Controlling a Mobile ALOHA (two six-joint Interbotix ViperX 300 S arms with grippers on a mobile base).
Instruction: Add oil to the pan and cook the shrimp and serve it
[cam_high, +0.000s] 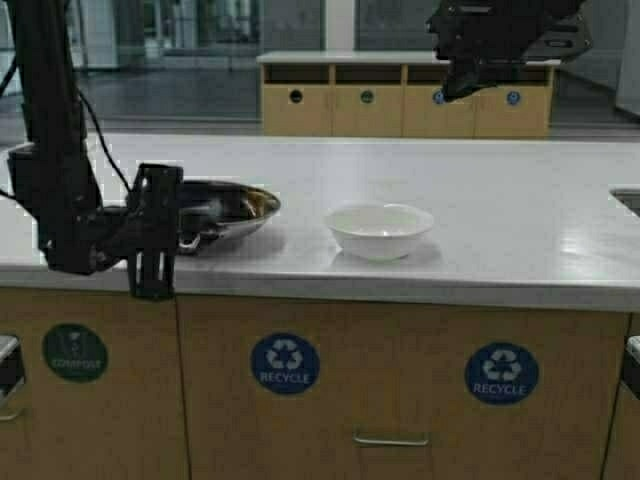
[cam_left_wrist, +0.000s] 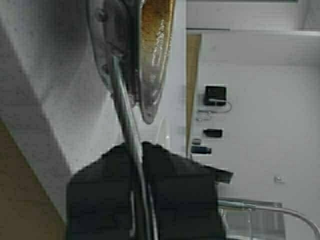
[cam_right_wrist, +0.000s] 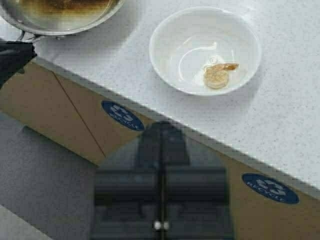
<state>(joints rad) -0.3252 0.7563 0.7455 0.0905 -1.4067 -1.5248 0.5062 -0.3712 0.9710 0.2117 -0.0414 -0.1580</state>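
Note:
The steel pan (cam_high: 232, 208) is held just above the counter's left front edge. My left gripper (cam_high: 172, 228) is shut on its long handle (cam_left_wrist: 125, 115), flat against both sides. The pan's inside (cam_left_wrist: 156, 35) shows a glistening yellow-brown film. To its right stands a white bowl (cam_high: 380, 229), and the small pale curled shrimp (cam_right_wrist: 217, 75) lies in the bottom of that bowl (cam_right_wrist: 170, 45). My right gripper (cam_high: 458, 82) hangs high above the counter, shut and empty (cam_right_wrist: 161, 131), over the counter's front edge near the bowl. The oil cruet is out of view.
The white counter (cam_high: 500, 200) runs wide to the right, with a sink corner (cam_high: 628, 196) at its far right edge. Below the front edge are wooden bin fronts with recycle labels (cam_high: 285, 362). Another bin cabinet (cam_high: 400, 100) stands behind.

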